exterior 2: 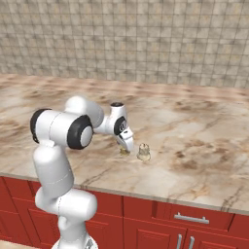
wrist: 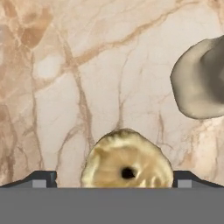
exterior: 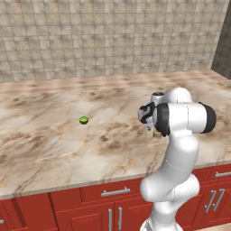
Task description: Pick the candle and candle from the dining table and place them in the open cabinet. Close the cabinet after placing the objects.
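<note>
End effector wide open, straddling golden candle at 6 o'clock; cream candle off at 2 o'clock.

- The left base view looks forward and down from behind the arm's left, over the dining table toward the tiled wall.
- The right base view covers that same table stretch from the right.
- The hand view looks straight down, very near the golden-tan candle.
</note>
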Available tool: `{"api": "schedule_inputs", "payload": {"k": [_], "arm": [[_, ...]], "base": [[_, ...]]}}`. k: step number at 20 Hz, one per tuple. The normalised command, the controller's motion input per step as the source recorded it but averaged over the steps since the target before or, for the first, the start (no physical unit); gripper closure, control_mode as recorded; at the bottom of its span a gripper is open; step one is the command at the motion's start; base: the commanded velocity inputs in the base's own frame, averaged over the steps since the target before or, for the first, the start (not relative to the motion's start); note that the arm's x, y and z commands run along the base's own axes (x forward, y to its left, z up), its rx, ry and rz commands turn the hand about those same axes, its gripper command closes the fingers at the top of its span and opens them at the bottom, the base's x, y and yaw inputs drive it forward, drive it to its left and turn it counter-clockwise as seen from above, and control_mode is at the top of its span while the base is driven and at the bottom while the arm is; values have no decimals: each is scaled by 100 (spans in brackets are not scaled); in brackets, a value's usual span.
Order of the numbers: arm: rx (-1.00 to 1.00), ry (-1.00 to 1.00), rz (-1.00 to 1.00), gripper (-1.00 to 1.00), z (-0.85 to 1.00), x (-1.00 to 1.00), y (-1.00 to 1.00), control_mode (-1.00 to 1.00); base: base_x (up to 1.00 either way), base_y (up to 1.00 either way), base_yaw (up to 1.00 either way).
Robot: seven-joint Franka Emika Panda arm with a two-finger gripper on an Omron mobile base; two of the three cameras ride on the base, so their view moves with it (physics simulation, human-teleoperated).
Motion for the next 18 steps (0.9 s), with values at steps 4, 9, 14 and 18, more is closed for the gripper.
{"api": "schedule_inputs", "payload": {"k": [4, 9, 14, 18], "arm": [[0, 2, 0, -100, -28, 5, -11, -100], [0, 0, 0, -100, -20, 4, -3, -100], [0, 0, 0, -100, -20, 0, 0, -100], [0, 0, 0, -100, -26, 1, 0, -100]], "base": [[0, 0, 0], [0, 0, 0], [0, 0, 0], [0, 0, 0]]}}
